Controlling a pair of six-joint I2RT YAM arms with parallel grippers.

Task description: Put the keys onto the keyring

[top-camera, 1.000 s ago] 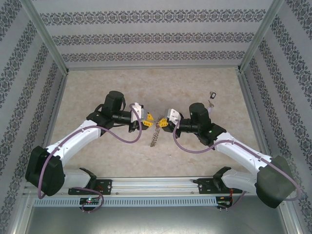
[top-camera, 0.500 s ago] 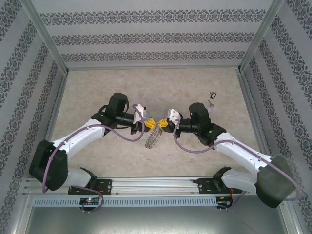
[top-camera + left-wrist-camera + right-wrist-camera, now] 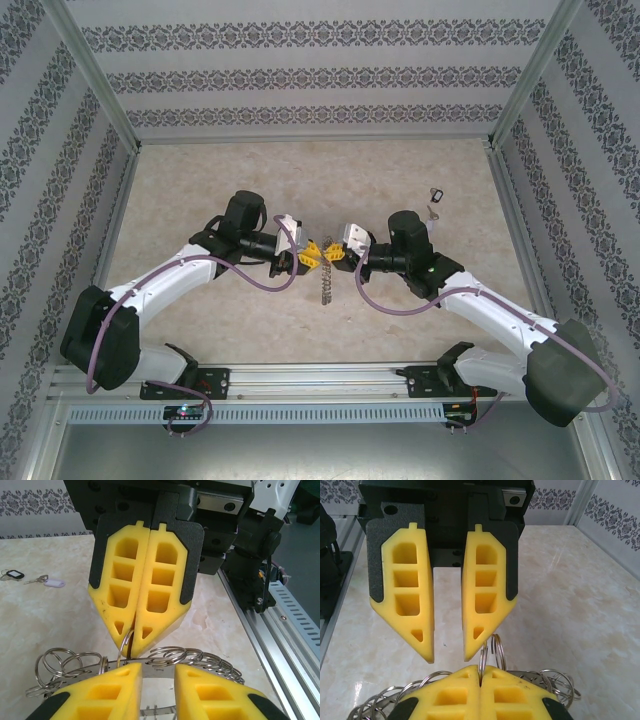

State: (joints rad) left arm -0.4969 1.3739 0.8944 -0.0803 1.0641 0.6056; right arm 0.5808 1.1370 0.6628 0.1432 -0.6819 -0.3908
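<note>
keyring swung down, two pincers, two key tags

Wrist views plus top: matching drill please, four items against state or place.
Items:
1 left fingers
2 right fingers
3 keyring
4 black tag

States or places:
A lying loose, right side of table
B shut
C apart
D pinched by one loop, mid-table

Pairs: 1-C, 2-B, 3-D, 4-A
</note>
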